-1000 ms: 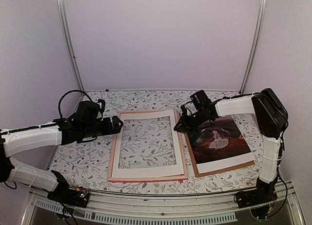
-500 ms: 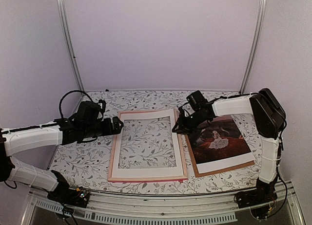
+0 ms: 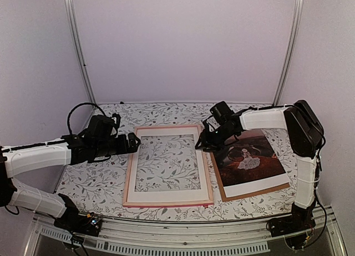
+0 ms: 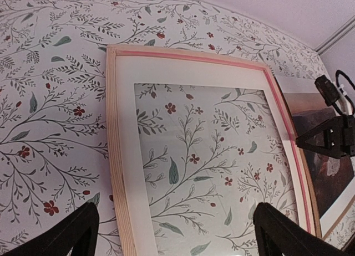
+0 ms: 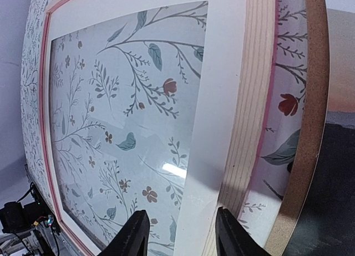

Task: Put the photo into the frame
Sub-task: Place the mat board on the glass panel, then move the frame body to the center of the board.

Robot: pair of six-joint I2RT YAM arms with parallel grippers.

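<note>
Floral-print cloth-covered table fills the bay. Near centre lies the large thin-edged pink rectangular frame, flat. The white mat board with a window sits inside it, and the cloth pattern shows through the window. It probably lies flat like this so parts can be dropped in from above.

Just right of the frame is the plain brown hardboard backing, also flat. The dark reddish-brown photo with a pale figure rests face-up on it, not in the frame yet. The board likely serves as a staging spot within the right arm's reach.

The right gripper hangs low over the frame's right edge, beside the photo's far-left corner. Its fingers are parted, with nothing seen between them.

The left gripper is at the frame's far-left corner, spread fully wide and empty. Judged to be parked there above the frame.
</note>
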